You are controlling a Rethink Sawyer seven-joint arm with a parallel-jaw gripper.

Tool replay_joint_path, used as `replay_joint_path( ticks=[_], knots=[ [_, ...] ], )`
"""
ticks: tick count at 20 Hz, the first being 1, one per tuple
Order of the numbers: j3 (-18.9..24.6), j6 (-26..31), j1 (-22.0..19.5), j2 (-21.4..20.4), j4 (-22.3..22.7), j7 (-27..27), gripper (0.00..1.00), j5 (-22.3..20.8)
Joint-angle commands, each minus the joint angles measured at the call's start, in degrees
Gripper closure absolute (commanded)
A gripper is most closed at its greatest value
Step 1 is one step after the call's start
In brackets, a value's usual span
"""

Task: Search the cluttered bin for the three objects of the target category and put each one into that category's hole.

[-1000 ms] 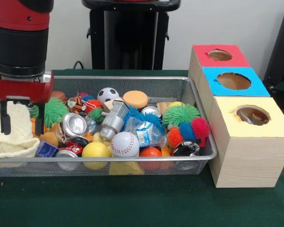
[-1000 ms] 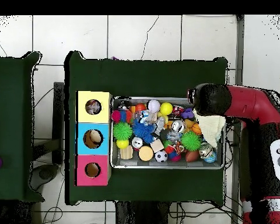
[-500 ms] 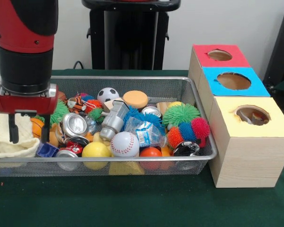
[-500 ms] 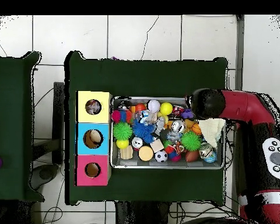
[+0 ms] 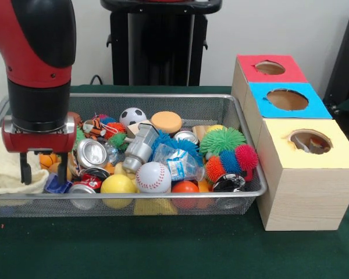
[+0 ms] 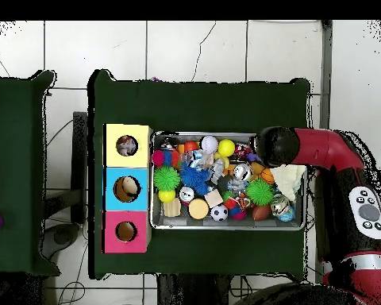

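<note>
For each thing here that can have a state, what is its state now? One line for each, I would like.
Gripper: open, empty, fingers down over the bin's end by the cloth.
Bin: full of clutter.
Cloth: crumpled, draped over the bin's end.
Cans: crushed, lying on their sides.
Plastic bottle: crumpled, lying flat.
Yellow box: something already in its hole.
Blue box: overhead, something in its hole.
Red box: contents cannot tell.

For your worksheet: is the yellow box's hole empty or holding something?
Holding something: objects show inside the yellow box's hole.
</note>
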Motion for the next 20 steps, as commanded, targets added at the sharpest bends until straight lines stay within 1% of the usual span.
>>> replay_joint_path(
  ticks=[1, 6, 9, 11, 17, 20],
  knots=[
    [4.9, 3.0, -1.1, 2.4, -1.4, -20.4, 0.0, -4.3],
    [3.3, 2.9, 0.0, 1.0, -1.9, -18.2, 0.0, -6.1],
    [2.9, 3.6, 0.1, 0.3, -2.3, -18.1, 0.0, -6.7],
    [1.9, 4.2, 0.8, -0.3, -3.2, -17.4, 0.0, -8.0],
    [3.3, 5.4, -0.5, -1.1, -2.8, -19.5, 0.0, -7.4],
    [4.8, 5.6, -1.6, -0.9, -1.9, -20.8, 0.0, -6.1]
  ],
)
